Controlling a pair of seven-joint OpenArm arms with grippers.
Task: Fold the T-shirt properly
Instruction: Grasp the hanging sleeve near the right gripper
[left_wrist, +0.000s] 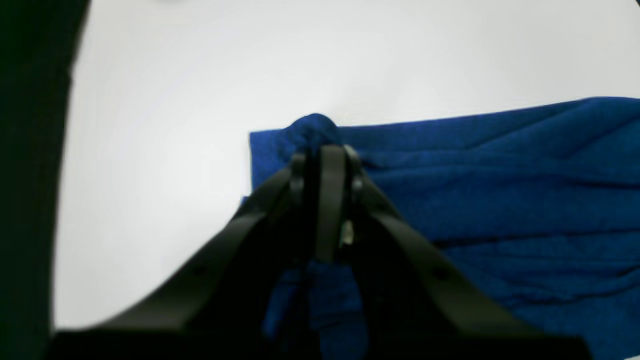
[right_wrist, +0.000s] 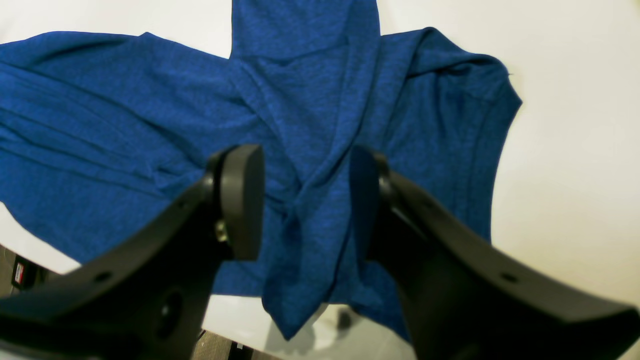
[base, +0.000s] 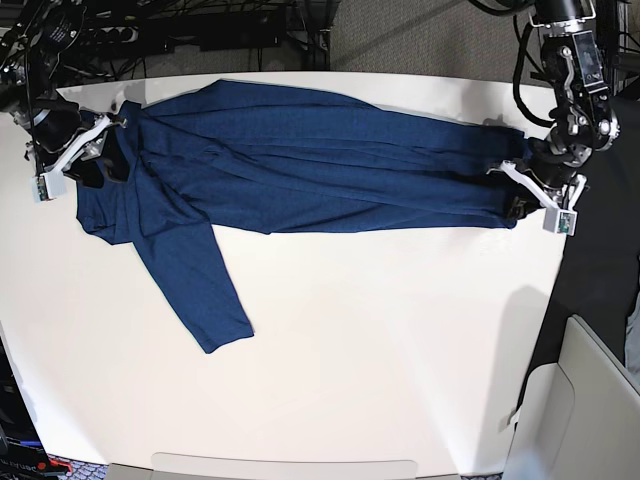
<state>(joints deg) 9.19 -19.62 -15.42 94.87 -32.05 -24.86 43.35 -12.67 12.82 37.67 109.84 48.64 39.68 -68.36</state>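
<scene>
**Navy cloth pinned at one end, straddled at the other**

Black jaws of the left gripper (left_wrist: 325, 165) are pressed together on a bunched corner of the T-shirt (base: 300, 165), with a small knob of knit poking out past the tips. Across the table, the right gripper (right_wrist: 305, 195) stands spread, its 2 fingers (right_wrist: 242, 200) either side of a raised ridge of cloth near the shoulder, with nothing pinched between them.

From there the shirt runs as a long, narrowed band across the far part of the white table (base: 380, 350), one sleeve (base: 190, 290) trailing toward the near side on the right gripper's side.

My reading is that the sides are already folded inward and the lengthwise fold is being set up: one end gripped, the other not yet. The next move calls for the left jaws to let go of the bunched corner before that arm draws away; otherwise the band will drag and skew.

Only the base view gives the whole layout and the loose sleeve. The left wrist view alone shows the pinch itself and the straight folded edge beyond it. The right wrist view alone shows the open gap and the crossed folds under it.
</scene>
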